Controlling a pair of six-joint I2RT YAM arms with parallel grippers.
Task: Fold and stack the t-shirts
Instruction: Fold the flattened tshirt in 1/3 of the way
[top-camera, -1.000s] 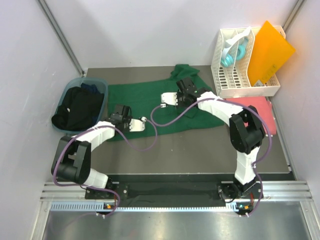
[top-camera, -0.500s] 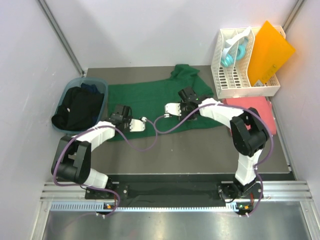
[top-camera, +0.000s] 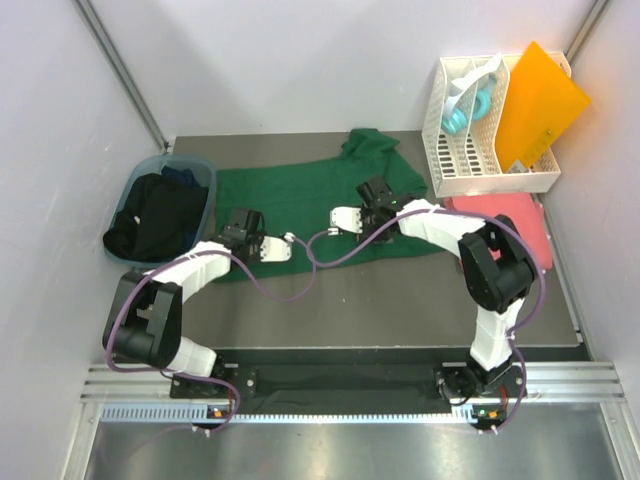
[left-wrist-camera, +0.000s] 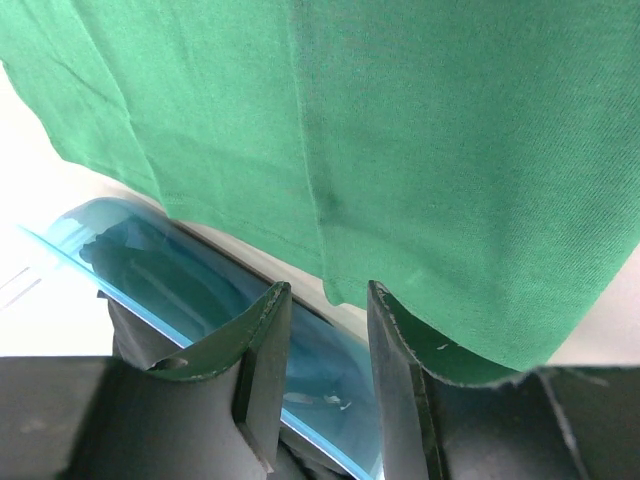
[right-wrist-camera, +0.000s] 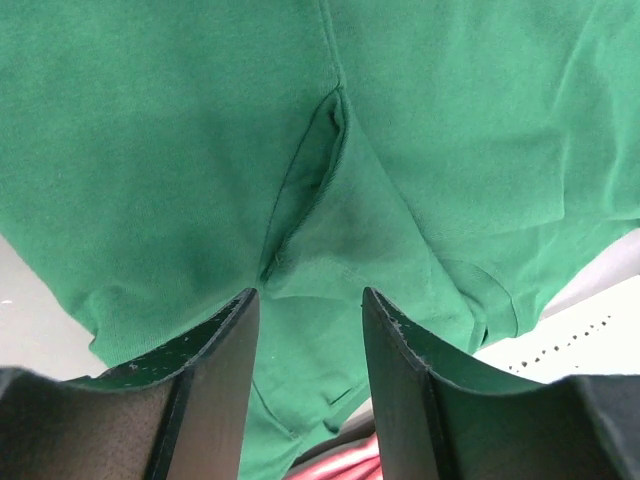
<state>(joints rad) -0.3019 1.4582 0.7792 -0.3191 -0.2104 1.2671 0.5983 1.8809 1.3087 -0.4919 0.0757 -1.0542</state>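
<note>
A dark green t-shirt (top-camera: 300, 195) lies spread across the middle of the table, with its right sleeve bunched at the back (top-camera: 372, 148). My left gripper (top-camera: 245, 226) hovers open over the shirt's near left corner. In the left wrist view the hem corner (left-wrist-camera: 345, 285) lies just past the left gripper (left-wrist-camera: 325, 300), with nothing between its fingers. My right gripper (top-camera: 375, 195) stands open above the shirt's right side. Below the right gripper (right-wrist-camera: 305, 300) is the sleeve seam (right-wrist-camera: 310, 190). A coral pink t-shirt (top-camera: 515, 225) lies folded at the right. Dark t-shirts (top-camera: 155, 215) fill a blue bin.
The blue bin (top-camera: 200, 168) stands at the left edge, and its rim (left-wrist-camera: 150, 270) shows in the left wrist view. A white slotted rack (top-camera: 470, 150) holding an orange sheet (top-camera: 540, 100) stands at the back right. Walls close in both sides.
My right gripper has opened, let go of the green cloth and drawn back a little toward the near side. The left arm has not moved.
</note>
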